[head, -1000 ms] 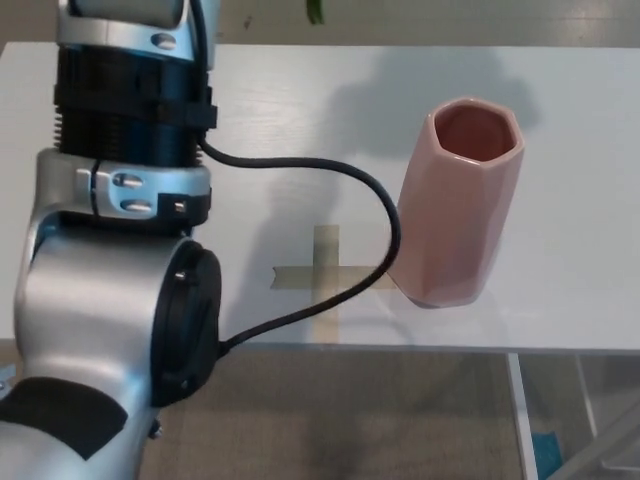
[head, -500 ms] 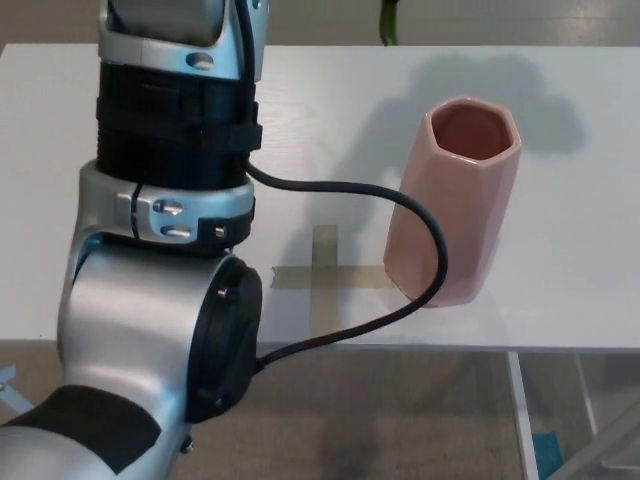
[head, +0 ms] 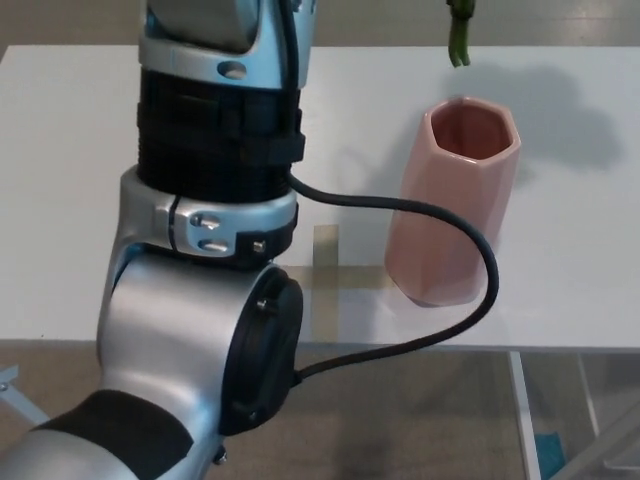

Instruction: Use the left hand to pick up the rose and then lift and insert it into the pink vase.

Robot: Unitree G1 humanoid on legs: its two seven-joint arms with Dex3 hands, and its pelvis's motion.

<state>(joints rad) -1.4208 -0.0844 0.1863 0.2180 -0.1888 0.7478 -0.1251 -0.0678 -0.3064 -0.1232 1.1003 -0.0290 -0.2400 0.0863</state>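
Rightward the left arm (head: 215, 250) has swung, hand unseen, so its grip I cannot tell. Green stem (head: 458, 38) hangs upright just beyond the pink vase (head: 455, 200) mouth.

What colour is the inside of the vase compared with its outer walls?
In the head view, the vase is pale pink outside; its interior looks a darker, shaded pink.

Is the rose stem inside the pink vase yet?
Not yet. The green stem tip hangs above the pink vase, whose open mouth looks empty.
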